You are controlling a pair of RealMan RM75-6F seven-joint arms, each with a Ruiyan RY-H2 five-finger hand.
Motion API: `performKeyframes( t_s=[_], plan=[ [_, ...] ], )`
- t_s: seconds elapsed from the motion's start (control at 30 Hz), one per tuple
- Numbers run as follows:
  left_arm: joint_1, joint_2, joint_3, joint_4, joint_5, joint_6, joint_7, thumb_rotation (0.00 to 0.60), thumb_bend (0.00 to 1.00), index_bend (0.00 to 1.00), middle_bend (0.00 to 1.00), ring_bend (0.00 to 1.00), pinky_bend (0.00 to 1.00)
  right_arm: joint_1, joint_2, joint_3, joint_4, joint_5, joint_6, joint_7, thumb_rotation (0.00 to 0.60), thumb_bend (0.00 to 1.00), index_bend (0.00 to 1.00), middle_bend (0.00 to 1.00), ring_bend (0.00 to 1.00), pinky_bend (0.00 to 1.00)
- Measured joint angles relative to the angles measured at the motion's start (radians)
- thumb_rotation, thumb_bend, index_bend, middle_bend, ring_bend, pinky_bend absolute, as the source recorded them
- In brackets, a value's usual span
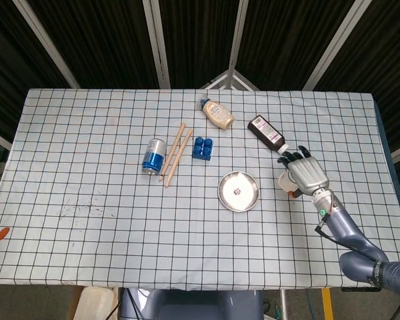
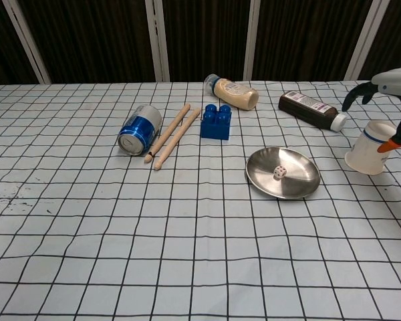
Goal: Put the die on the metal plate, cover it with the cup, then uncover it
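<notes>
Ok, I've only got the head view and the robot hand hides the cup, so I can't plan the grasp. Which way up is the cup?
Observer: In the chest view the paper cup stands with its wider end down, so it looks mouth-down.
Operator: Does the right robot hand hold it?
Observer: No. Its fingers reach out above the cup, apart from it; only the orange-tipped thumb hangs beside the cup's wall.
Operator: And the die?
Observer: A white die lies on the metal plate, left of its centre.
</notes>
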Motion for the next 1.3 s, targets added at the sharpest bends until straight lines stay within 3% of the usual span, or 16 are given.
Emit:
performKeyframes(
  t_s=[0.33,0.7,1.3],
  plan=[
    [-0.006,-0.008,-0.002,0.005,-0.006,-0.009,0.014,0.6,0.13,0.14,0.0,0.0,0.06,0.009,-0.027,-0.001,0.082,-0.036,-0.023,0.07,0.6,0.24,0.31,0.25,0.29,0.06],
    [-0.011,-0.018,-0.004,0.008,-0.018,-0.014,0.038,0.6,0.13,0.14,0.0,0.0,0.06,0.013,-0.051,-0.012,0.161,-0.064,-0.055,0.138,0.6,0.28,0.32,0.3,0.33,0.06],
    [-0.014,-0.027,-0.003,0.006,-0.024,-0.016,0.064,0.6,0.13,0.15,0.0,0.0,0.06,0.0,-0.042,-0.023,0.187,-0.1,-0.05,0.192,0.6,0.35,0.33,0.33,0.36,0.06]
  ],
)
